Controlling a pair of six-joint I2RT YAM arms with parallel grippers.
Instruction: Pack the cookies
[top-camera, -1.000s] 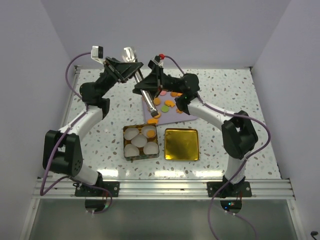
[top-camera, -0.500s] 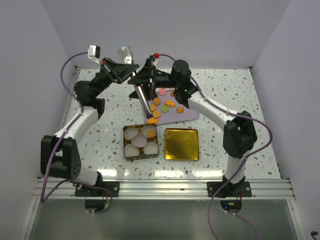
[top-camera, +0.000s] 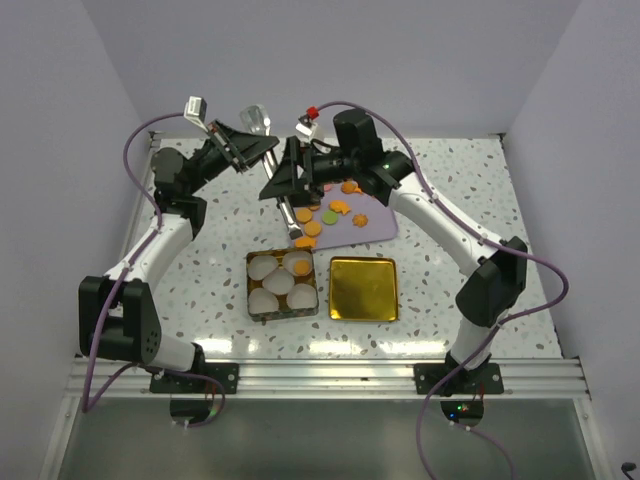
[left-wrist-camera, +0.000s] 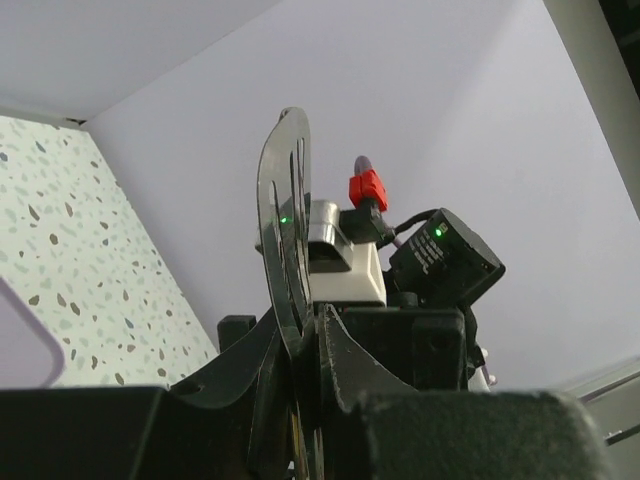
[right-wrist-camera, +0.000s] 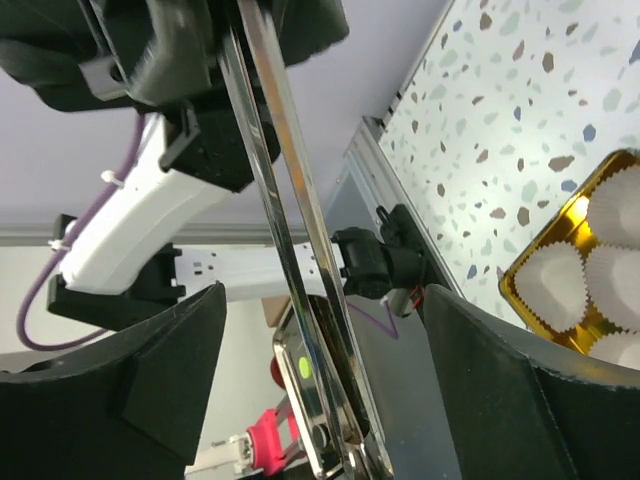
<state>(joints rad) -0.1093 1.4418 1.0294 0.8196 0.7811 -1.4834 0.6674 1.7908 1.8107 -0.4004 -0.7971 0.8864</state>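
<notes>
Your cookies (top-camera: 339, 208) lie scattered on a lilac mat (top-camera: 378, 229) at the far middle of the bench (top-camera: 450, 190). Most are orange, with a green one among them and a pink one toward the far edge. One more orange cookie sits in the far right cup of the tin (top-camera: 283, 315). The tin stands just on the near side of the mat and holds white paper cups (top-camera: 277, 283). The gold lid (top-camera: 363, 289) lies flat just right of the tin, not touching it.

Your right fingers (top-camera: 283, 185) hang above the mat's left edge, open around metal tongs (top-camera: 292, 218). The tongs slant down toward the mat's near left corner, close to the cookies there. You cannot tell whether the tip touches one.

Your left fingers (top-camera: 262, 143) are raised just left of the right ones, clamped on the same tongs, whose slotted end stands up above them. In the left wrist view you see that end nearly edge-on, pinched at its base between the fingers.
</notes>
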